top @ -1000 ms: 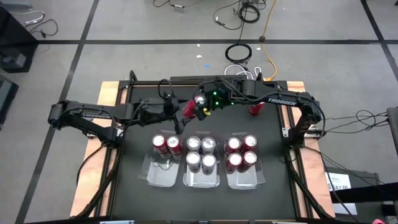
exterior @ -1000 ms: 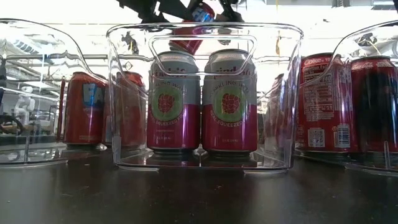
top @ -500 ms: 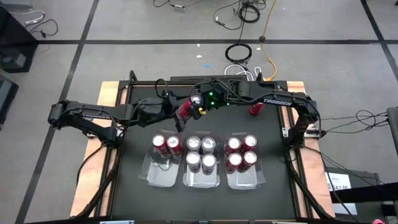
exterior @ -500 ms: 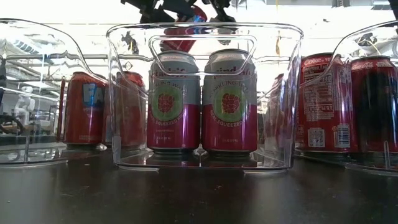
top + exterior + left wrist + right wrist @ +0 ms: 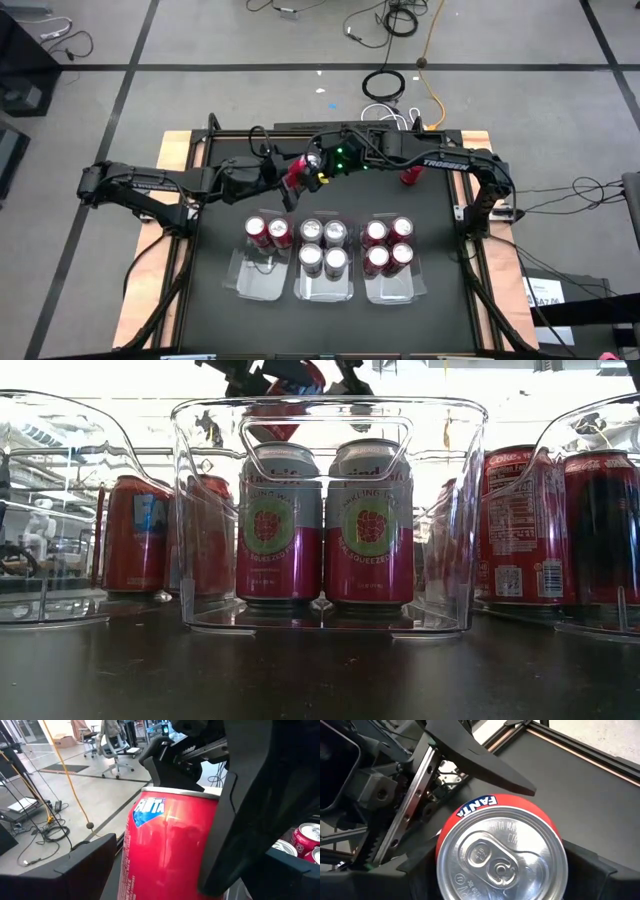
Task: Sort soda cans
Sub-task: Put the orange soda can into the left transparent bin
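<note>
Handover in progress above the table's rear centre.
Right gripper (image 5: 318,172) grasps the red cylindrical Fanta can (image 5: 300,172); left gripper (image 5: 283,178) stands spread around it. Recommend clenching left squarely before right releases, keeping the can level.

I am counting twelve soda cans (image 5: 323,245): two sitting in the left tray (image 5: 262,284), four in the middle tray (image 5: 326,291), four in the right tray (image 5: 396,291), one loose can (image 5: 410,177), one lifted can (image 5: 297,172); three trays
</note>
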Robot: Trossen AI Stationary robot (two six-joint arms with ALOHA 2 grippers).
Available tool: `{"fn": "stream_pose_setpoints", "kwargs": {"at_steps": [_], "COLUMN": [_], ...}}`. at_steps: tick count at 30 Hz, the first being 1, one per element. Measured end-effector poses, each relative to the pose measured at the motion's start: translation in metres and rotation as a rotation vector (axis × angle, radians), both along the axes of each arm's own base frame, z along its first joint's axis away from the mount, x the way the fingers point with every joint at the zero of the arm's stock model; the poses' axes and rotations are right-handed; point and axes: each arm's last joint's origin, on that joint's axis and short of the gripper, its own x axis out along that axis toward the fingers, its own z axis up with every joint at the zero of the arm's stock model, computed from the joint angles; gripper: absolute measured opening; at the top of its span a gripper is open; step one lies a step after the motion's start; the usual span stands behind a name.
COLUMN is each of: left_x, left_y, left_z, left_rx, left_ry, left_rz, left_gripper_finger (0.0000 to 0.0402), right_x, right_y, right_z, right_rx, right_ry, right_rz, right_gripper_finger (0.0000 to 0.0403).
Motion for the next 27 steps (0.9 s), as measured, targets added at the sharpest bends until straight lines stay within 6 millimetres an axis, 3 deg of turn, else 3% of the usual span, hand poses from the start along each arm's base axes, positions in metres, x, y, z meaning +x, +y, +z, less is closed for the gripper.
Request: {"fn": "stream_pose_setpoints", "kwargs": {"at_steps": [14,22,27], "left_x": [0.0000,0.0000,0.0001], "left_y": [0.0000,0.0000,-0.0001], "left_z": [0.0001,-0.0001,0.0002], "left_rx": [-0.001,-0.002,-0.001], "left_ry": [0.000,0.001,-0.002], "left_rz": [0.000,-0.001,-0.002], "left_gripper_finger": [0.0385,0.0332,0.0323], "right_x": [-0.0001,-0.0002,-0.0002], "right_y": [-0.0001,-0.0001,-0.0001], "right_z": [-0.0001,0.0000,0.0000], "right_rx": [-0.008,-0.008,-0.008], "right_ry": [0.003,0.002,0.003], "right_rz": [0.002,0.002,0.002], "right_gripper_finger": [0.0306,0.0306,0.0307]}}
